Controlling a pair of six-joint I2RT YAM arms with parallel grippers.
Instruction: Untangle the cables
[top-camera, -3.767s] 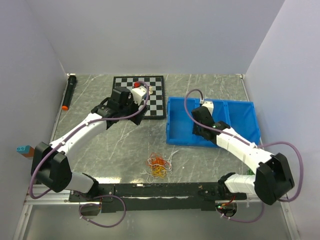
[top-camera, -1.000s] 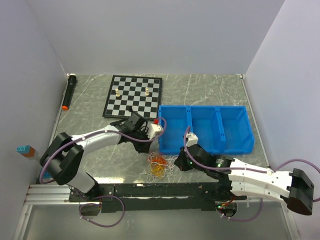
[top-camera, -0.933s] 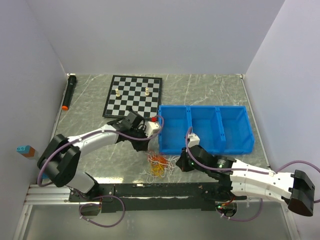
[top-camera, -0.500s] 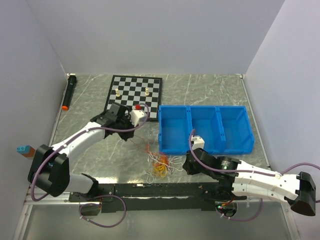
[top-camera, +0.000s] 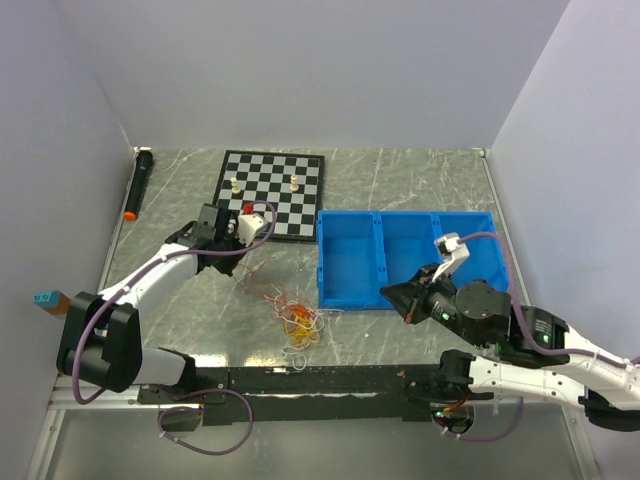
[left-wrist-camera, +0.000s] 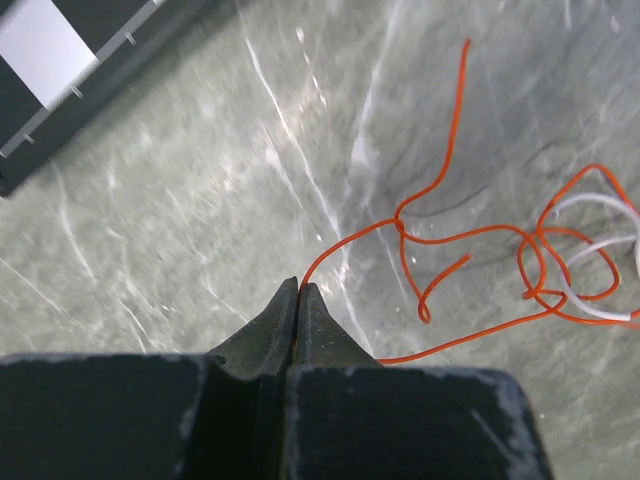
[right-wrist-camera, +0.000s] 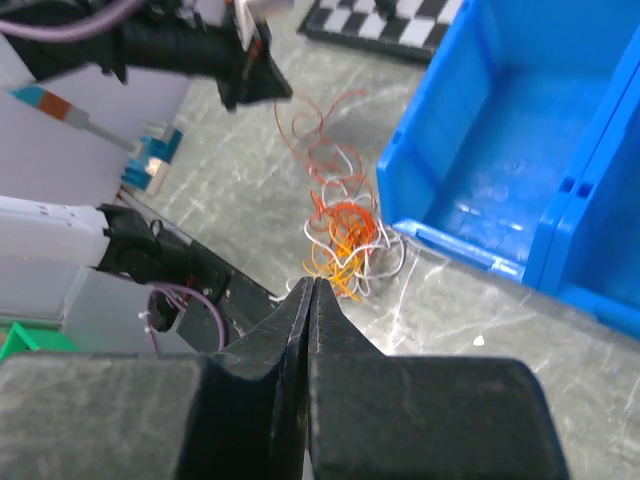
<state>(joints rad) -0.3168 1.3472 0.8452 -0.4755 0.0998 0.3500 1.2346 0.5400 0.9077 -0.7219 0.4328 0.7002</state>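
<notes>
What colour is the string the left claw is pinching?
Orange string, clearest in the left wrist view.

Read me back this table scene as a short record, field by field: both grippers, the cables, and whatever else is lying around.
left gripper: shut on an orange cable that leads off toward the tangle
right gripper: shut, raised above the table, no cable seen in it
cable pile: red, orange, yellow and white strands tangled, near the bin's front left corner
blue bin: three compartments
chessboard: two pale pieces on it
black stick: orange tip, along the left edge
</notes>
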